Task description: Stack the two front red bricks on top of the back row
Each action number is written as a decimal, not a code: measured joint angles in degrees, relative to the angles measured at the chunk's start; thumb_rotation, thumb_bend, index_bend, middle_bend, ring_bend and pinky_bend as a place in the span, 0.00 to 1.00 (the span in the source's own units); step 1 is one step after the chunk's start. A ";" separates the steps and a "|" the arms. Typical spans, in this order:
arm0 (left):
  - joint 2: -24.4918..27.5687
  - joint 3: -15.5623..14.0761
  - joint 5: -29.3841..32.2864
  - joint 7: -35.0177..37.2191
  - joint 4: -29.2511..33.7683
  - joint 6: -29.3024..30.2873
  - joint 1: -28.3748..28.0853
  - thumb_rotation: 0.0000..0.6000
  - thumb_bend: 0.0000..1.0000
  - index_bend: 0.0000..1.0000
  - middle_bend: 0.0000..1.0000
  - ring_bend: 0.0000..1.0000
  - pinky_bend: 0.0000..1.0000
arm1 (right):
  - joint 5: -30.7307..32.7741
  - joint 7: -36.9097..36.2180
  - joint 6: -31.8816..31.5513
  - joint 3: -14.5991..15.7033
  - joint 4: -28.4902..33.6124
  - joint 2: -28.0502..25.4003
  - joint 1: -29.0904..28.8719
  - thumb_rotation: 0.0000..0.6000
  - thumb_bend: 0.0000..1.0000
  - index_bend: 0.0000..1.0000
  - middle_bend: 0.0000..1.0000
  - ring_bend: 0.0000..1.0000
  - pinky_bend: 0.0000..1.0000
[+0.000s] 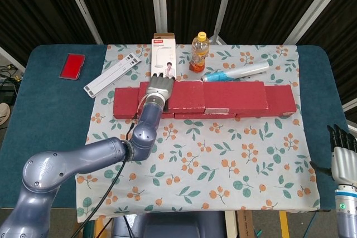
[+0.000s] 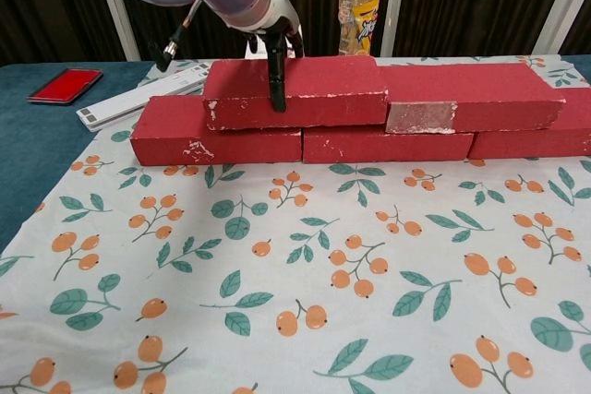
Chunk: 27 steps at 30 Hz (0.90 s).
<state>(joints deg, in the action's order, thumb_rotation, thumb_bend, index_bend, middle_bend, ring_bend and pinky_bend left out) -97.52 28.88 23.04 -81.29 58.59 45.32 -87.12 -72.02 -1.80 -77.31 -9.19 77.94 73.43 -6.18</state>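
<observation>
Three red bricks form the back row [image 2: 216, 134] on the floral cloth. On top of it lie two more red bricks. The left top brick [image 2: 323, 89] [image 1: 187, 96] is slightly tilted, its right end raised, and butts end to end against the right top brick [image 2: 480, 94] [image 1: 234, 94]. My left hand [image 1: 158, 88] [image 2: 268, 20] grips the left top brick near its left end, thumb [image 2: 277, 85] down the front face and the other fingers over the back. My right hand [image 1: 342, 151] hangs past the cloth's front right corner, fingers apart, holding nothing.
Behind the bricks stand an orange drink bottle [image 1: 199, 52] [image 2: 358, 5] and a white box [image 1: 164, 54]. A blue-and-white pen-like tool [image 1: 237, 72] lies at the back right, a white bar [image 1: 111, 74] and a flat red case [image 1: 72, 66] at the back left.
</observation>
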 measured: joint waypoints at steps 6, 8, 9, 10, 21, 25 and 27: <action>-0.47 0.01 1.25 -1.02 -0.79 -0.40 -0.86 1.00 0.07 0.35 0.38 0.00 0.06 | 0.04 0.06 0.09 -0.09 -0.03 0.02 -0.03 1.00 0.15 0.00 0.00 0.00 0.00; -0.68 -0.16 1.50 -1.76 -1.35 -0.28 -1.34 1.00 0.07 0.35 0.38 0.00 0.06 | 0.05 0.06 0.12 -0.11 -0.05 0.03 -0.04 1.00 0.15 0.00 0.00 0.00 0.00; -0.75 -0.22 1.61 -2.03 -1.57 -0.12 -1.54 1.00 0.07 0.35 0.38 0.00 0.06 | 0.05 0.04 0.12 -0.12 -0.06 0.04 -0.03 1.00 0.15 0.00 0.00 0.00 0.00; -0.83 -0.22 1.73 -2.22 -1.74 0.06 -1.73 1.00 0.07 0.35 0.38 0.00 0.06 | 0.05 0.03 0.13 -0.12 -0.07 0.04 -0.03 1.00 0.15 0.00 0.00 0.00 0.00; -1.44 0.08 2.32 -3.73 -2.45 1.36 -2.34 1.00 0.07 0.35 0.38 0.00 0.06 | 0.00 -0.15 -0.02 -0.22 -0.08 0.03 0.09 1.00 0.15 0.00 0.00 0.00 0.00; -1.87 0.14 2.48 -4.27 -2.94 1.18 -2.28 1.00 0.07 0.35 0.38 0.00 0.06 | 0.01 0.04 0.12 -0.19 -0.09 0.11 0.04 1.00 0.15 0.00 0.00 0.00 0.00; -2.19 0.27 2.53 -4.37 -3.34 0.93 -2.25 1.00 0.07 0.35 0.38 0.00 0.06 | 0.09 0.16 0.26 -0.20 -0.15 0.20 -0.02 1.00 0.15 0.00 0.00 0.00 0.00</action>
<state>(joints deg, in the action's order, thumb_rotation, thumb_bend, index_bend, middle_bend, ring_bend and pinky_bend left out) -99.71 29.15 25.57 -85.67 55.25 46.24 -89.37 -71.93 -1.64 -77.06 -9.39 77.79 73.64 -6.20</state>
